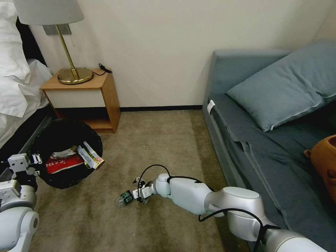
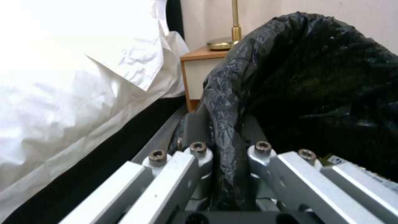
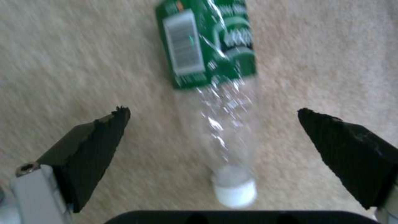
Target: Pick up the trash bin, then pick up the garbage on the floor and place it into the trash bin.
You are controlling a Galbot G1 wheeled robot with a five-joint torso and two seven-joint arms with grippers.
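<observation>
Trash bin (image 1: 66,154): black, bag-lined, at 9 o'clock beside the bed (image 1: 14,80); its rim is pinched between the pressed jaws of the left gripper (image 2: 226,155). Inside: red-and-white snack packet (image 1: 64,163) and gold-brown bar wrapper (image 1: 90,156).

Clear bottle (image 3: 215,93): green label, white cap, lying on the carpet (image 1: 157,140) at 6 o'clock. Right gripper (image 3: 211,124): low over it, jaws spread wide either side of the neck, not touching.
</observation>
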